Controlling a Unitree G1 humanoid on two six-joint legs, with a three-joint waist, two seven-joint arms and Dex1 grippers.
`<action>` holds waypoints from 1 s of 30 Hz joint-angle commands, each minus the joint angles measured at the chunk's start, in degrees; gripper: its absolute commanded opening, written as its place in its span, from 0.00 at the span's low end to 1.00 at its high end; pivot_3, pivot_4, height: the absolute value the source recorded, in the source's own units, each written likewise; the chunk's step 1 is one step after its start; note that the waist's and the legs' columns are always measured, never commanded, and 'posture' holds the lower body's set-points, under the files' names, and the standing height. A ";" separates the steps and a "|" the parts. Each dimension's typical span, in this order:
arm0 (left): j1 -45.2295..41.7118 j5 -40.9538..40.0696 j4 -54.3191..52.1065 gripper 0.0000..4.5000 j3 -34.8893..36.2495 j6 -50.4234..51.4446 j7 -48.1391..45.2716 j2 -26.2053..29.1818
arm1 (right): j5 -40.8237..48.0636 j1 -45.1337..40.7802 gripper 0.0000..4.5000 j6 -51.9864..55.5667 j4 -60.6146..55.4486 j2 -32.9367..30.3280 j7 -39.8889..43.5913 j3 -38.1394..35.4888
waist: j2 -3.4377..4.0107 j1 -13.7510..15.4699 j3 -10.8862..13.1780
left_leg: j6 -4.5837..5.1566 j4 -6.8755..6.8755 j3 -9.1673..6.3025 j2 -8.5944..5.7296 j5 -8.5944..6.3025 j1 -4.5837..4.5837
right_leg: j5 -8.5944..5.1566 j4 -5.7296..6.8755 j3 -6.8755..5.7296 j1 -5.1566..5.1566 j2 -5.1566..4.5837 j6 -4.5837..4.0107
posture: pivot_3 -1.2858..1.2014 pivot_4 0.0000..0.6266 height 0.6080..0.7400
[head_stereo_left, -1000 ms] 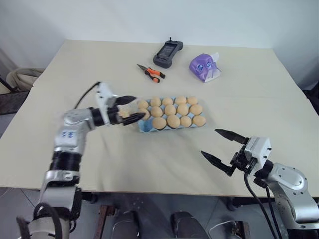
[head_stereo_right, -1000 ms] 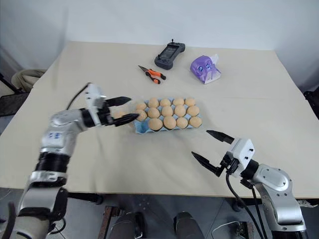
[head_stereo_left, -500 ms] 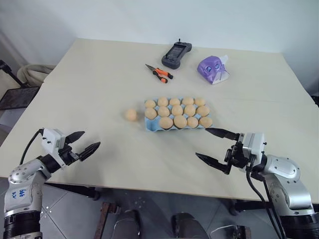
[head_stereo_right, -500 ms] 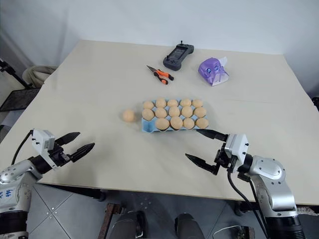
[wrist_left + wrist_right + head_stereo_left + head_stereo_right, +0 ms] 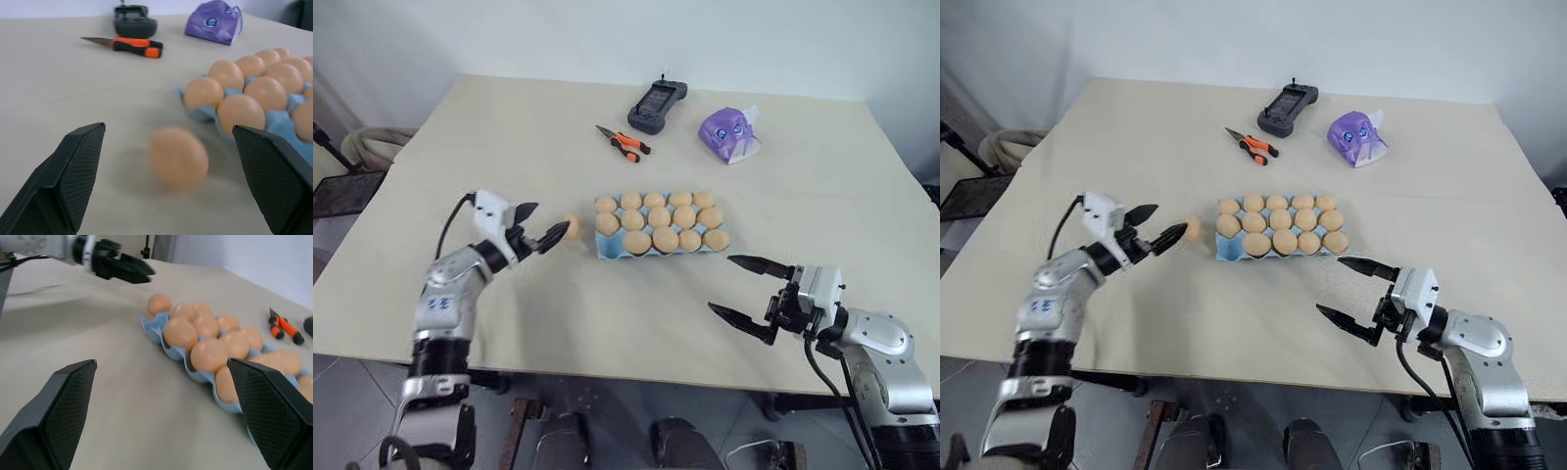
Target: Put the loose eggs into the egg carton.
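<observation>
beige counter [image 5: 509, 127] against a white wall. light blue moulded egg carton [image 5: 607, 248] sits mid-counter, cups mostly filled. one smooth pale orange loose egg [image 5: 572, 227] lies just beside its left end. left hand [image 5: 540, 225] spread wide, empty, lined up on that egg for pickup. right hand [image 5: 751, 288] released, parked near the carton's right side.

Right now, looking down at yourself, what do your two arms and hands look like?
Both arms are silver-grey metal segments with black joints. Each ends in a white block at the wrist carrying the hand: two black, pointed fingers with cross-hatched pads. The left hand has a black cable looping from its white block, and small blue marks on the forearm. A black cable trails below the right hand.
</observation>
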 commanded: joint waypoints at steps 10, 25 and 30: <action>-9.54 8.37 16.24 0.94 -5.55 -4.67 4.42 -1.81 | -0.64 3.66 1.00 -0.48 -5.68 0.25 -4.23 -1.44 | 0.00 -0.70 0.00 | -0.13 0.05 0.01 0.19 -0.01 -0.02 | -0.01 -0.01 0.08 -0.05 0.35 0.01 | 0.52 0.24 1.00; -4.27 0.50 1.29 0.44 -5.48 -8.22 -12.98 0.99 | -1.25 2.30 1.00 -0.43 -4.70 -0.06 -4.82 -0.81 | 0.00 -0.78 0.00 | -0.21 0.22 -0.03 0.24 0.03 -0.01 | -0.01 0.27 0.08 -0.05 0.44 0.00 | 0.52 0.24 1.00; -5.06 4.13 0.32 0.44 -11.85 -7.79 -17.47 0.77 | -1.73 2.34 1.00 -0.32 -5.00 -0.10 -5.14 -0.85 | 0.02 -0.63 -0.01 | -0.21 0.23 -0.03 0.17 0.03 0.00 | -0.01 0.24 0.09 -0.01 0.44 0.00 | 0.52 0.24 1.00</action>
